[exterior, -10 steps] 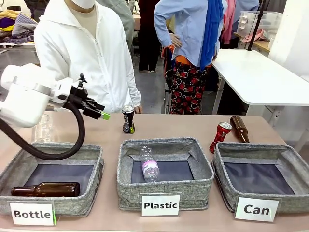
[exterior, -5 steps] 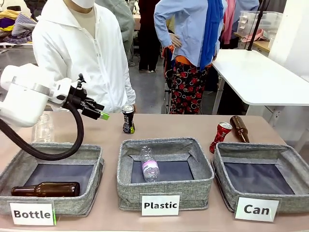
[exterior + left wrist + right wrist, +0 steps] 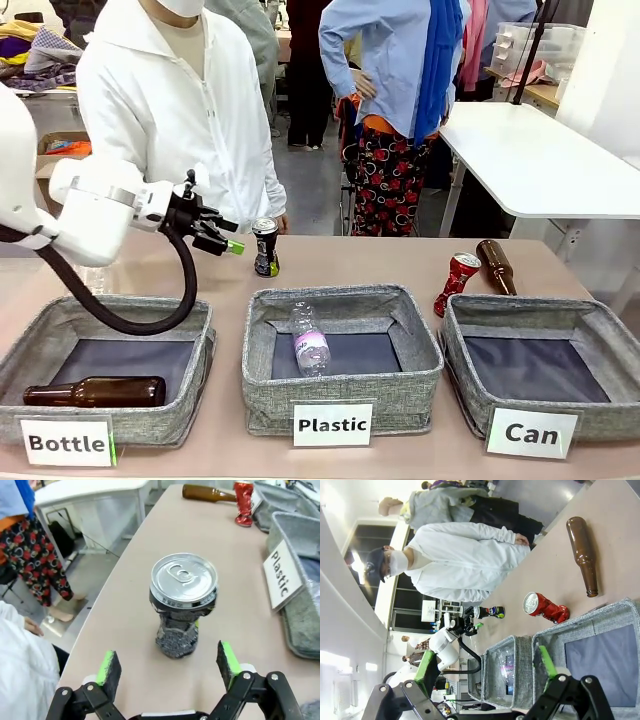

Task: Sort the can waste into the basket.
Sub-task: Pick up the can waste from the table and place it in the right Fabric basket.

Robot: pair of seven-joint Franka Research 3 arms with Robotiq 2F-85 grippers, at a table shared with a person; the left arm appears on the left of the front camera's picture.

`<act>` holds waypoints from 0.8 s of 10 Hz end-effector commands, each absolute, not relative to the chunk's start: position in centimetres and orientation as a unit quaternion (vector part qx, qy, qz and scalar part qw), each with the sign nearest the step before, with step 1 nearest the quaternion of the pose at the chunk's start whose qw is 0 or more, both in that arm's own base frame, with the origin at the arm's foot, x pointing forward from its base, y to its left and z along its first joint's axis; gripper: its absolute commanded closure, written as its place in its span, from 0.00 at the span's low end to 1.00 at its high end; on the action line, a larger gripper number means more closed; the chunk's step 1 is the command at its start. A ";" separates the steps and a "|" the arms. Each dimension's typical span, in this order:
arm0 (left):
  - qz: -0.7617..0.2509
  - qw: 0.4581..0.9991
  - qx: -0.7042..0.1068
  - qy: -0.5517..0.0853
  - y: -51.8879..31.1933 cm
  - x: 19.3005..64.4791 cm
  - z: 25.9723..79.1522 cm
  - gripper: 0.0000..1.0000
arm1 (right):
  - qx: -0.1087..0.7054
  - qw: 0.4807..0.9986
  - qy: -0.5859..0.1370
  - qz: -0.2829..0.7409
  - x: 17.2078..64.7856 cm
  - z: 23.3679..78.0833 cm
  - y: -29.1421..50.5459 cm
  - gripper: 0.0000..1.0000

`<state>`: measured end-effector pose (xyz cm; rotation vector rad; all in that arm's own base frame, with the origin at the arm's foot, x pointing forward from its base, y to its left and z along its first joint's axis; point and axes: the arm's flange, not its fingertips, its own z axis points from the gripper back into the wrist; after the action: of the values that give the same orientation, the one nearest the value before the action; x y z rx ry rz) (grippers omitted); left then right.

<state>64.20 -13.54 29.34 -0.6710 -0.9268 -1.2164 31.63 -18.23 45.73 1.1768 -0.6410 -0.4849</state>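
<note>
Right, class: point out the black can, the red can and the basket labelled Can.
black can (image 3: 265,250), front view, on its dark body.
red can (image 3: 456,284), front view, on its dented red side.
basket labelled Can (image 3: 605,418), front view, on its grey front wall.

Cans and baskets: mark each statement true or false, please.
1. The grey woven-fabric basket labelled "Can" holds no can. True.
2. The dented red metal can lies in the "Plastic" basket. False: it stands tilted on the table beside the "Can" basket.
3. The left gripper is shut on the black, silver-topped metal can. False: its jaws are open, the can untouched before them.
4. A brown glass bottle lies in the grey basket labelled "Bottle". True.
</note>
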 end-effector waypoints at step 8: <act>-0.547 0.610 -0.365 -0.443 -18.5 67.1 26.8 0.00 | 0.545 0.749 -0.309 -0.216 31.9 45.6 -18.2 0.00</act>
<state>66.32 -18.22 27.15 -0.8203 -0.9632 -1.2690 31.63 -18.23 45.73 1.1769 -0.6409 -0.4848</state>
